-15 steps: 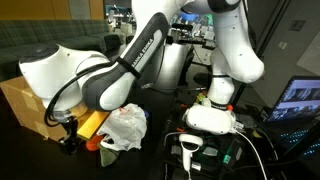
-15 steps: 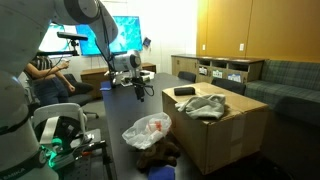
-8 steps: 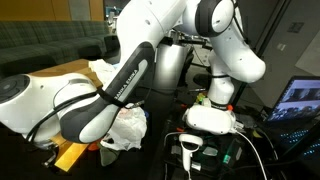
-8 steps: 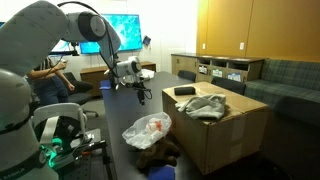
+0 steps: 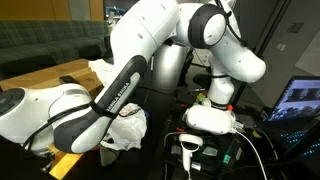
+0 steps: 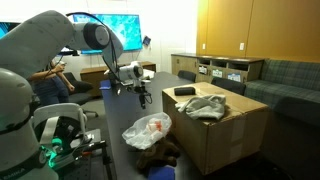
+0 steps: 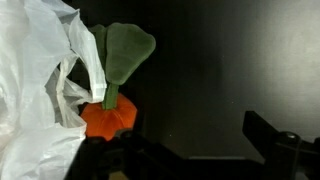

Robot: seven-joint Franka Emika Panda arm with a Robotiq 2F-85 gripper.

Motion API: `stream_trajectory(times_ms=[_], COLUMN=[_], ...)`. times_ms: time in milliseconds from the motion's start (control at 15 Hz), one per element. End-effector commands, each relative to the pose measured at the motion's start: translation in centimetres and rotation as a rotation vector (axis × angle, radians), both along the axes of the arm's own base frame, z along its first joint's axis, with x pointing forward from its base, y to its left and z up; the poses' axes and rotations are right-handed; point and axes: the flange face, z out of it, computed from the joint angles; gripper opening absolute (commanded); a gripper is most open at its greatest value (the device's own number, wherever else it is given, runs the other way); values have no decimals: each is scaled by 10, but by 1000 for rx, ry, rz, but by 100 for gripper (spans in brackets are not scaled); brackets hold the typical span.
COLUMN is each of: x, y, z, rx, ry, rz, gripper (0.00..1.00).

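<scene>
Because the pincer hangs in the air over the dark tabletop, it touches nothing; in the wrist view its jaws stand wide apart, one finger shows at the lower right, and the gap between them is empty, so it has hold of nothing.

Nearest to it lie a white plastic bag and an orange toy with a green leaf. The toy lies flat on the tabletop, touching the edge of the bag, with its leaf pointing away from the pincer. A fold of the bag covers part of the orange body, so I judge that the toy is half out of the bag's mouth and only rests there by its own weight. The bag is thin and crumpled; it keeps its puffed shape in an exterior view because nothing presses on it.

Just beside the bag stands a cardboard box with its flaps closed, and a grey cloth lies loosely on top, hanging a little over the rim.

As for writing, I can read only FRANKA EMIKA on the arm; the bag shows no print, the box no label. A screen behind glows blue, but its content is too small to tell.
</scene>
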Motion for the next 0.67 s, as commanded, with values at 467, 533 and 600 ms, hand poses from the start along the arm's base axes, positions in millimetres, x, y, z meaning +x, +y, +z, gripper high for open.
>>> stream_trajectory(times_ms=[467, 533, 600], x=[46, 50, 53], y=[-59, -67, -75], z=[-18, -21, -24], rx=[32, 35, 40], ry=[33, 40, 50], rz=[-94, -99, -103], gripper=[100, 100, 100])
